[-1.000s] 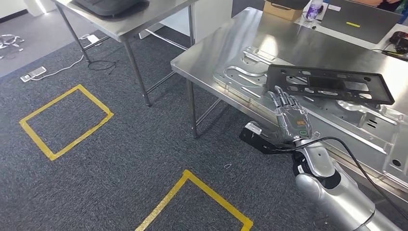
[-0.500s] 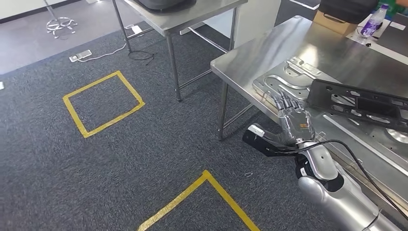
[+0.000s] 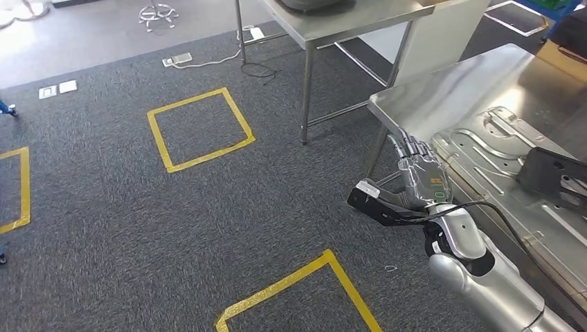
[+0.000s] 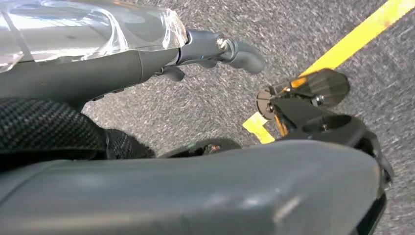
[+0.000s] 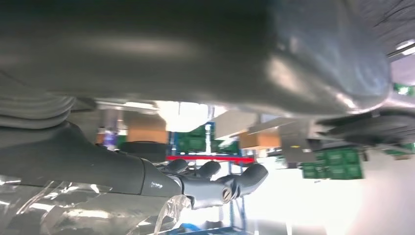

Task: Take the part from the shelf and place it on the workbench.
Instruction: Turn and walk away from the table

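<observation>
Black part (image 3: pixel 554 176) lying on workbench (image 3: pixel 443 90), apart from right hand (image 3: pixel 420 173), fingers straight, spread, holding nothing

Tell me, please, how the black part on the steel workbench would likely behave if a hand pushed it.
The black part looks flat and thin, so it would probably slide, not roll or tip. It rests on an uneven pressed metal panel, so it may catch or rock. It looks like moulded plastic, probably light and fairly stiff.
</observation>
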